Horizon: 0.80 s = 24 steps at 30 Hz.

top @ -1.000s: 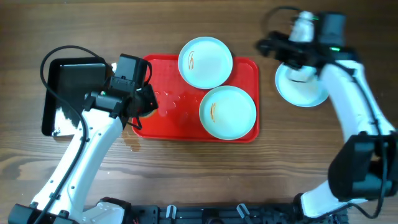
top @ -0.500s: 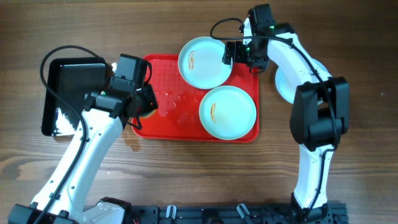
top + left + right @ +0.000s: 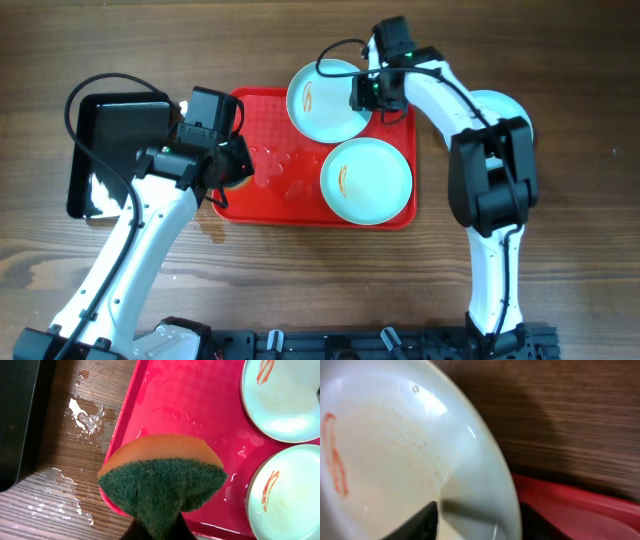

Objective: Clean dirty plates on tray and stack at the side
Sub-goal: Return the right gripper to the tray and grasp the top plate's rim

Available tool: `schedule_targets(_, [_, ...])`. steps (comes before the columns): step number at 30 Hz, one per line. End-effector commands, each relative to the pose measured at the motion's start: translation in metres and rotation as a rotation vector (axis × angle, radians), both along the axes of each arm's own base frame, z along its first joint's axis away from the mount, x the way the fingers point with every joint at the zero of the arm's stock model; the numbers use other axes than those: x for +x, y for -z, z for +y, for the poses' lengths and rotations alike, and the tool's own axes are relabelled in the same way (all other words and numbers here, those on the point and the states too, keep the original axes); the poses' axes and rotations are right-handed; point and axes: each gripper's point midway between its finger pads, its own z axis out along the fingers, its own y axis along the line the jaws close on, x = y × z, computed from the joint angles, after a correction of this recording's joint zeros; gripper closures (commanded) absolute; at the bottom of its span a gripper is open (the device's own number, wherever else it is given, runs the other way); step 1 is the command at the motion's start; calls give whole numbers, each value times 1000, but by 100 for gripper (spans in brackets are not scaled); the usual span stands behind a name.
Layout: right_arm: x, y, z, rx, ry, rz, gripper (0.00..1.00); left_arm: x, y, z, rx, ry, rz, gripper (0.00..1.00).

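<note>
Two plates lie on the red tray, each with an orange smear: a far one and a near one. A third plate rests on the table right of the tray, partly behind the right arm. My right gripper sits at the far plate's right rim. In the right wrist view, one finger is inside that plate and the other is outside the rim. Whether they press on it is unclear. My left gripper is shut on a green-and-orange sponge above the tray's left edge.
A glossy black tray stands left of the red tray. Water is splashed on the wood between them, and droplets lie on the red tray's floor. The left arm reaches in from the front left.
My right arm has swung left from the plate beside the tray to the far plate's right rim, and its jaws have narrowed around that rim. The left arm and sponge have not moved.
</note>
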Motion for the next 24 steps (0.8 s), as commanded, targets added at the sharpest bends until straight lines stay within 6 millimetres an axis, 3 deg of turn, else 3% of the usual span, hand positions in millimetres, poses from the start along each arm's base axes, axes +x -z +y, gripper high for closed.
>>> schedule_targets(1, [0,12,-1,-54,7,3,83,1,-5,0,-15,-10,-15,96])
schedule_targets(8, [-14,-4,42,10,-81,-8,96,1,-3,0,-14,-9,-10,96])
schedule_targets(12, [-32,-8,79,61,-138,8,96,2,5,-1,-7,-10,16,96])
schedule_targets(17, [-52,-10,110,120,-169,49,96,9,18,0,16,-13,38,96])
schedule_targets(20, [-69,-7,118,131,-125,127,96,18,28,-2,17,-13,44,96])
schedule_targets(24, [-91,2,115,92,-111,209,96,26,47,-4,26,-12,73,96])
